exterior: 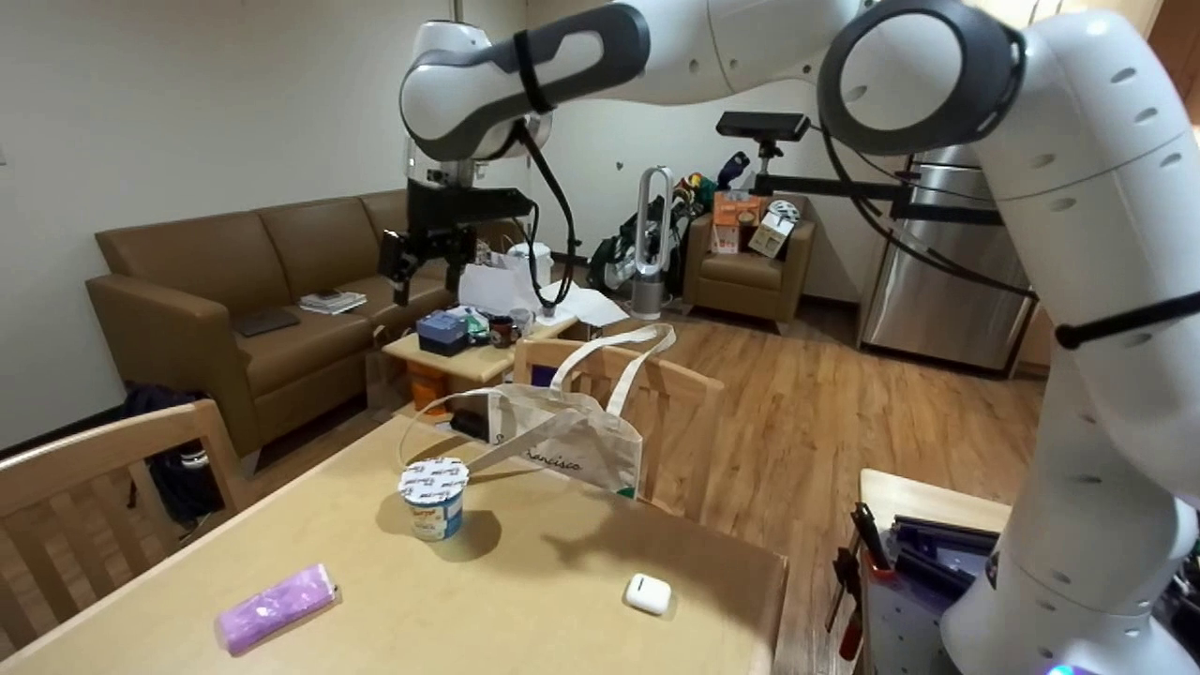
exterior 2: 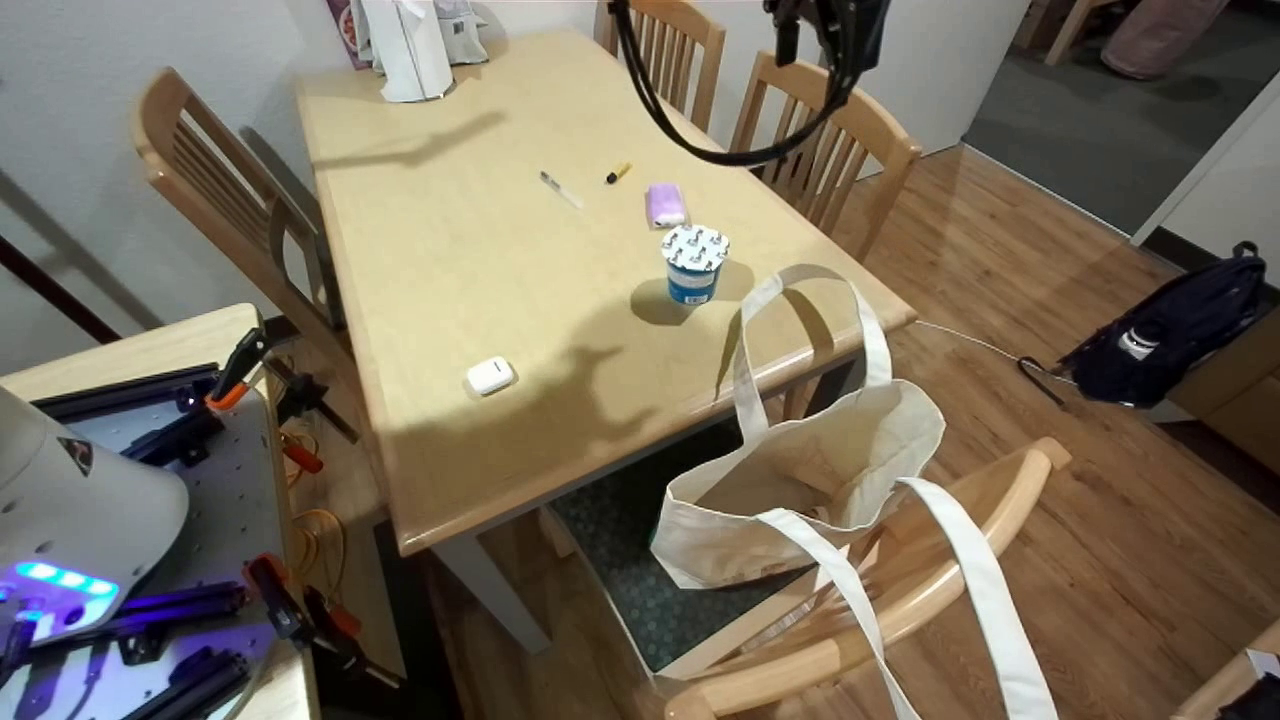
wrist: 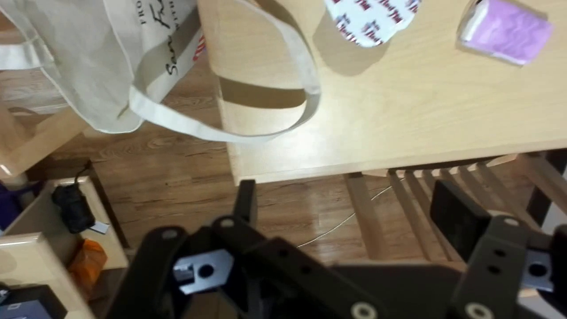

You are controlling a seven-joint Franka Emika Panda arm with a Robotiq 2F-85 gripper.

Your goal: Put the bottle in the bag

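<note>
My hand (wrist: 350,208) is spread wide; in the wrist view, wood floor (wrist: 177,177) shows past the edge of the tabletop (wrist: 421,119). There the lidded tub (exterior 2: 694,270) stands upright, well apart from the white case (exterior 2: 490,376). Beyond the end edge, the bag (exterior 2: 720,545) opens upward on a chair (exterior 2: 620,570), a strap (wrist: 304,60) looping over the tabletop; farther off, a sofa (exterior: 206,272).

In an exterior view, a purple packet (exterior: 277,607) is seen on the near left of the table (exterior: 506,609), a white case (exterior: 648,593) farther right. At far left, stacked papers (exterior: 332,302) are borne by a brown sofa (exterior: 220,267); near the far wall, boxes (exterior: 736,214) are held by an armchair (exterior: 741,273), with a fan (exterior: 647,295) to its left.
</note>
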